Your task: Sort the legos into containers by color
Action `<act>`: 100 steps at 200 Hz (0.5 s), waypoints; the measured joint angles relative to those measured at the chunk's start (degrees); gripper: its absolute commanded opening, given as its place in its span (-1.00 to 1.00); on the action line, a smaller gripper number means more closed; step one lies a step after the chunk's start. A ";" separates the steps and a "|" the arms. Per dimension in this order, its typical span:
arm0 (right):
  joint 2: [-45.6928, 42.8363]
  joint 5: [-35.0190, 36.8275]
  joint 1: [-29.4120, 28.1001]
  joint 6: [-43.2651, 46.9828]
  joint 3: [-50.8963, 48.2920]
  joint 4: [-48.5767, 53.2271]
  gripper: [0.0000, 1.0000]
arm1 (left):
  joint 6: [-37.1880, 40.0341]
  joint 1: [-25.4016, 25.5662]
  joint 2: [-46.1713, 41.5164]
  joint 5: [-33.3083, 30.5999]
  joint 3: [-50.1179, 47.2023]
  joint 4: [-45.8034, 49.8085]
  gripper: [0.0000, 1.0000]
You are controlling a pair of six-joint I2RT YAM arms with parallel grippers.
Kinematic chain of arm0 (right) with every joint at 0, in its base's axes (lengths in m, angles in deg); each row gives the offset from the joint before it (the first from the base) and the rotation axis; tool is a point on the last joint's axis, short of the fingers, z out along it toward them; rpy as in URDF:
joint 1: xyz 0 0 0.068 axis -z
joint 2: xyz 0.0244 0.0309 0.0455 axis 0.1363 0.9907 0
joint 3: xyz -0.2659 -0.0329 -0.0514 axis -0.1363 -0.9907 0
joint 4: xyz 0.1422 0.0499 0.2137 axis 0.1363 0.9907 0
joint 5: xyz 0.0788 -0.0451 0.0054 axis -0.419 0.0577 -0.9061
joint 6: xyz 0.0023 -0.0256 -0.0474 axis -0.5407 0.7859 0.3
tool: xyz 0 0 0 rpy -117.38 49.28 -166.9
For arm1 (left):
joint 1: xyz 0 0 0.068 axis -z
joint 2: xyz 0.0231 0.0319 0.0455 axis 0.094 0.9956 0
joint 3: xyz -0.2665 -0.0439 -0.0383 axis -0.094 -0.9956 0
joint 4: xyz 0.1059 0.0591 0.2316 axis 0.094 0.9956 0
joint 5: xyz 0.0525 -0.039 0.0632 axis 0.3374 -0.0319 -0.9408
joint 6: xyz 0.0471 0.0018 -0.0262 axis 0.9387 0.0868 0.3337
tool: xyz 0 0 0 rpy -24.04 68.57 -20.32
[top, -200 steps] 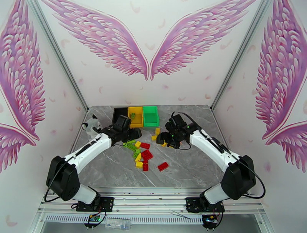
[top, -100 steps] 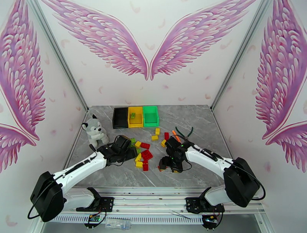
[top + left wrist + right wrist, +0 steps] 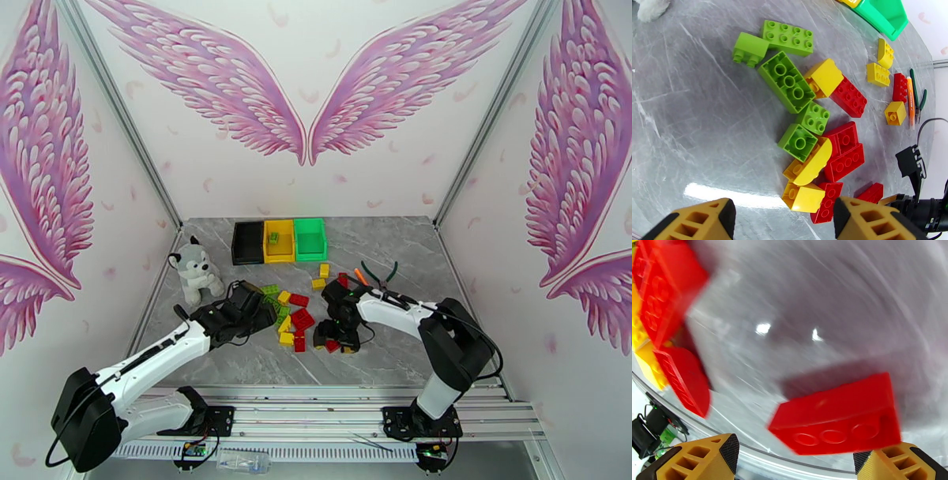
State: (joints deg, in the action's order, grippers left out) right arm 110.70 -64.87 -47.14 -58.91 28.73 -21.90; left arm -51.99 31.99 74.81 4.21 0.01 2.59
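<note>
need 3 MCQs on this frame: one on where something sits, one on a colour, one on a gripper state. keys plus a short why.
1. The husky sits:
A. left of the bricks
B. right of them
C. in a bin

2. The middle bin is:
A. black
B. yellow
C. green

3. The left gripper is:
A. shut on a brick
B. shut on the husky
C. open, empty

1 A: it stands near the table's left edge, with the bricks to its right.
2 B: its walls are yellow.
3 C: its fingers stand apart with nothing held between them.
</note>
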 measured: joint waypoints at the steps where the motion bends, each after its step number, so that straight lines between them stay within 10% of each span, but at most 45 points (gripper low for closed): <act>1: 0.17 0.11 -0.04 0.11 0.28 0.09 0.65 | 0.02 -0.07 -0.07 0.00 -0.07 0.02 0.39; 100: 8.22 10.82 -1.86 3.41 10.56 7.63 0.13 | -0.83 -1.77 -1.22 0.22 -2.43 -0.39 0.49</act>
State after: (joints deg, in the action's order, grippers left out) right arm 118.92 -54.05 -49.00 -55.50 39.28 -14.27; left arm -52.82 30.22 73.58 4.43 -2.42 2.19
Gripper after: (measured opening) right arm 0.597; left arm 0.724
